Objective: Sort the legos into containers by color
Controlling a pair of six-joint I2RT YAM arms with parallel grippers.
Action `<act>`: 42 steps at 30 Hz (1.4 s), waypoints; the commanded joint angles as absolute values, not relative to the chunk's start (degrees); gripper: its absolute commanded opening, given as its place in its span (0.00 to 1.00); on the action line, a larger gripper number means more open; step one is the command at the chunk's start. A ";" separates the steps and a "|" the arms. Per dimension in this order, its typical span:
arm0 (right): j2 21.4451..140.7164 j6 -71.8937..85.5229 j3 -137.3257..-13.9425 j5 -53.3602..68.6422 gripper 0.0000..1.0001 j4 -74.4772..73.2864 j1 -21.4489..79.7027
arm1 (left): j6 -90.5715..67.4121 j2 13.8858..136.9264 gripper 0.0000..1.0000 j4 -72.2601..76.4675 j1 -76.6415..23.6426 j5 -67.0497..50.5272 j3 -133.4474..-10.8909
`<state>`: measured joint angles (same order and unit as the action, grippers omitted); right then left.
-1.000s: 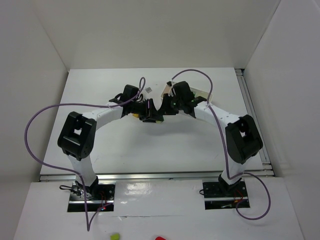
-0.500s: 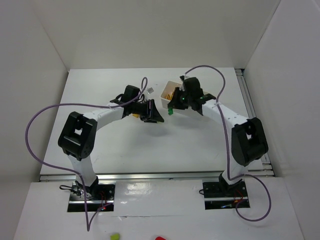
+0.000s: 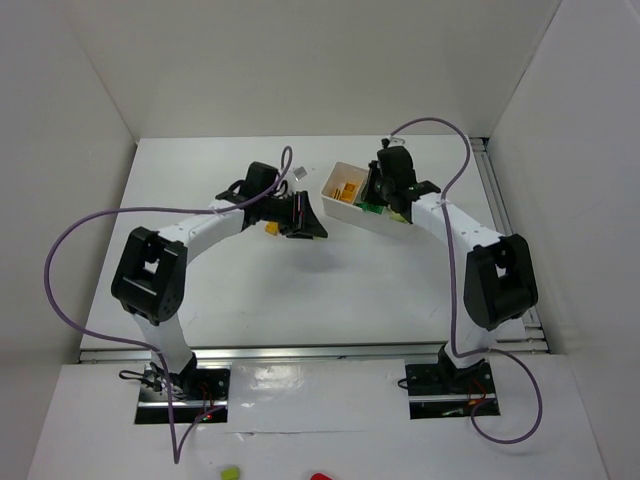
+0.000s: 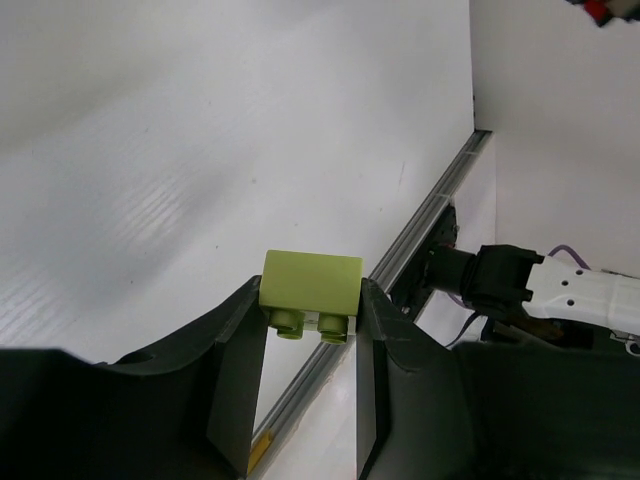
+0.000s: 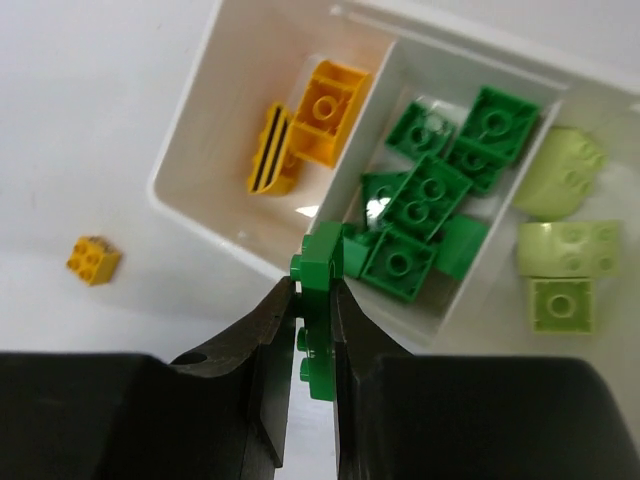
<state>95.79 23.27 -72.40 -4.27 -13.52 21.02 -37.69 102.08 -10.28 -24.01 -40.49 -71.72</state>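
My left gripper is shut on a pale yellow-green brick, studs down, held above the table; in the top view the left gripper is left of the white tray. My right gripper is shut on a thin dark green brick at the near wall of the tray. The tray holds two orange-yellow bricks in its left compartment, several dark green bricks in the middle and pale yellow-green bricks on the right. One orange-yellow brick lies on the table left of the tray.
A metal rail runs along the table's right edge. White walls enclose the table at the back and both sides. Purple cables loop beside each arm.
My right gripper has moved right and back with the green brick, from beside the left gripper to over the tray. The left gripper has shifted slightly, still holding its brick.
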 commanded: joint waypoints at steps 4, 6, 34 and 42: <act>99.75 20.57 -79.35 -10.28 0.03 -10.02 17.50 | -36.21 101.07 0.00 -12.74 -24.96 -39.56 -78.83; 102.56 19.86 -80.94 -9.58 0.04 -10.02 17.49 | -36.73 101.60 0.00 -13.45 -24.96 -39.55 -80.76; 66.90 25.05 -66.27 -20.21 0.70 -24.07 2.29 | -46.12 140.50 0.00 -14.77 -35.51 -39.19 -132.17; 61.08 24.53 -66.27 -19.61 0.70 -30.06 1.76 | -56.78 150.63 0.10 0.43 -36.12 -39.03 -140.61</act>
